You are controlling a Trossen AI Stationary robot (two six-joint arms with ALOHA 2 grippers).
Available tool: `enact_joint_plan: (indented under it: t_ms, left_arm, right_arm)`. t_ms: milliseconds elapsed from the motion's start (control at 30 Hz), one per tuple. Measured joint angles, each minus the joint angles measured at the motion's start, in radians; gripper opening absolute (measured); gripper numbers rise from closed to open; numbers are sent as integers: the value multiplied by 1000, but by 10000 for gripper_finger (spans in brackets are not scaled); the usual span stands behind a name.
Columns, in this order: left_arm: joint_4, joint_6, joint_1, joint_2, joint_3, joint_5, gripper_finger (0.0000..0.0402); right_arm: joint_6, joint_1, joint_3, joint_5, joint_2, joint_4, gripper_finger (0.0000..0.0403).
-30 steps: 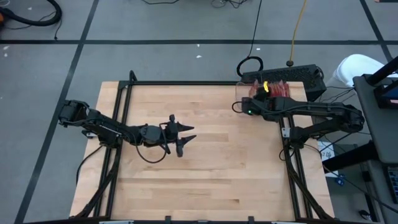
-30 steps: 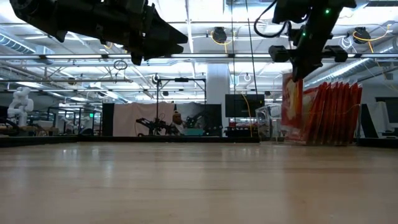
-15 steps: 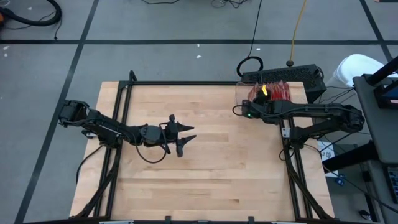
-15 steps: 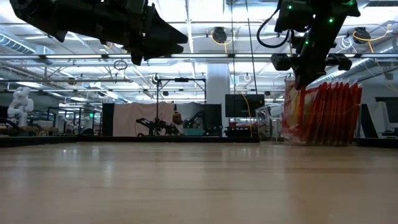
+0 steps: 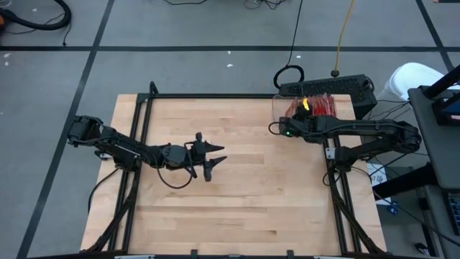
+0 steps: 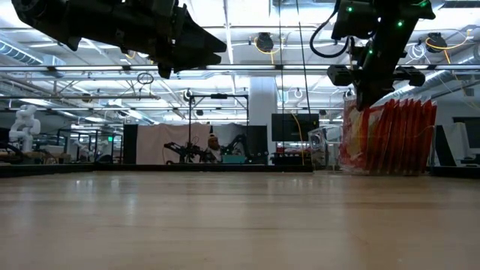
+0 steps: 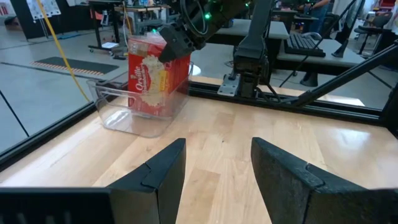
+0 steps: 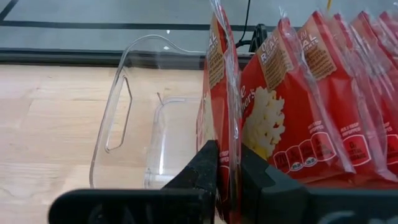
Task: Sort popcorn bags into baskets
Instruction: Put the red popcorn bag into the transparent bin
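The right tool [image 8: 229,163] was at the far right corner of the wooden tabletop [image 5: 244,187], over the clear plastic bin [image 8: 134,134], w/ its fingers [image 8: 202,165] pressed together on the top edge of one red popcorn bag [image 8: 219,93]. That bag stood upright inside the bin, at the end of the row nearest the bin's bare part. The rest of the bags [image 8: 323,106] stood on edge just beside it, packed face to face, approx. filling the bin's other half; their fronts showed a cream popcorn picture and white lettering. In the low view the row of bags [image 6: 394,139] leaned slightly, and the right tool [image 6: 367,101] hung right at its top edge. In the high view the bin [image 5: 282,108] sat at the tabletop's far edge, next to a large black box-like thing [image 5: 338,88] lying just off the table. The left tool [image 5: 213,160] hovered above the tabletop's middle, well apart from the bin, fingers [image 7: 158,171] spread w/ nothing between them. From the left wrist view the bin [image 7: 118,112] and the bags in it [image 7: 152,84] showed across the bare wood, w/ the right arm reaching down onto them.
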Motion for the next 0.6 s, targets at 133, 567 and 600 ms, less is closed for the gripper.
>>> enact_joint_plan:
  t_ms: [133, 567, 600]
  left_arm:
    - [0, 0, 0, 0, 0, 0, 186]
    - [0, 1, 0, 0, 0, 0, 186]
    - [-1, 1, 0, 0, 0, 0, 186]
  right_arm:
    - [7, 0, 0, 1, 0, 0, 18]
    - [0, 0, 0, 1, 0, -5, 18]
    - [0, 0, 0, 1, 0, -5, 18]
